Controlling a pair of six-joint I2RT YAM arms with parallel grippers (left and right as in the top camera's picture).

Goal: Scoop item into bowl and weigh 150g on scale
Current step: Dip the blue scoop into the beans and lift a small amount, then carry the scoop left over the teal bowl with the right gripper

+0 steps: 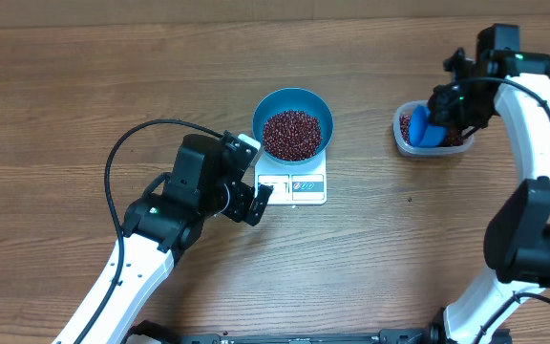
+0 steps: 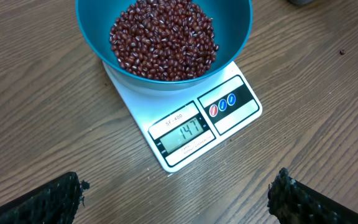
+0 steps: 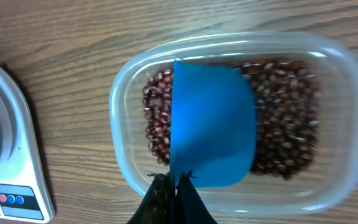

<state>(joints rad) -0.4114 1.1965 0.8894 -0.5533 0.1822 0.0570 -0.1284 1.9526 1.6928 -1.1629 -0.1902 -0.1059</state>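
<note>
The bright blue bowl point(image 1: 293, 125) point(image 2: 164, 68) stands on the white scale point(image 1: 292, 182) point(image 2: 197, 130) and holds a heap of dark red-brown beans point(image 1: 292, 134) point(image 2: 165, 38). The display reads 147. My left gripper point(image 1: 252, 199) point(image 2: 178, 199) hovers just in front of the scale, jaws open wide with only bare table between them. My right gripper point(image 1: 434, 119) point(image 3: 174, 180) is shut on the small blue scoop point(image 1: 426, 131) point(image 3: 211, 127), which hangs over the clear tub point(image 1: 426, 134) point(image 3: 241, 118) of beans point(image 3: 288, 118) at the right.
The left arm's black cable point(image 1: 122, 158) loops over the table to the left of the scale. A corner of the scale point(image 3: 8, 162) shows at the left in the right wrist view. Brown wood table point(image 1: 65, 115) all around.
</note>
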